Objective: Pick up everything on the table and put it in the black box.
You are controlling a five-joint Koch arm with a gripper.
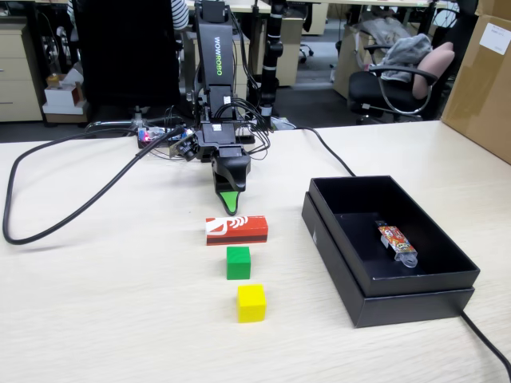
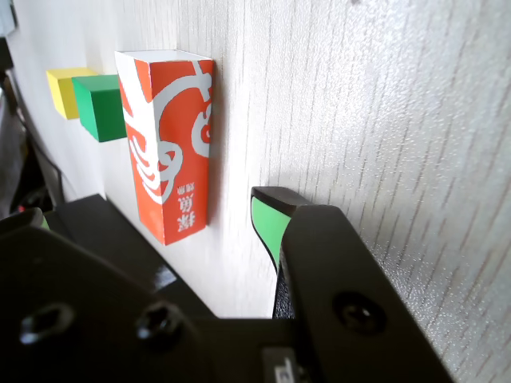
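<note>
Starting at the left of the fixed view: bare pale desk (image 1: 96, 303), one dark cable looping across it, nothing to collect out there.

Moving in to the middle, here's the arm, folded low with its gripper (image 1: 230, 201) pointing down at the desk, green tip just behind the red box (image 1: 236, 230). Nothing is between the jaws. From this side only one tip shows, and the wrist view gives me one green-faced jaw against the wood with the other well apart at the left edge, so it's spread.

Below the gripper, the line-up: red box lying flat, then the green cube (image 1: 238, 262) just in front of it, then the yellow cube (image 1: 251, 303) nearest the camera. All three on the desk, close together, none touching. The wrist view agrees, with the red box (image 2: 168, 144) close ahead and the two cubes beyond it.

Over to the right: the black box (image 1: 375, 299) sits open, well apart from the row. Inside lies only a small orange packet (image 1: 397, 242). No red box, no cubes.

So the score as I read it: nothing delivered, three to go. The gripper looks lined up on the red box as first pick, and that grasp hasn't happened yet.
</note>
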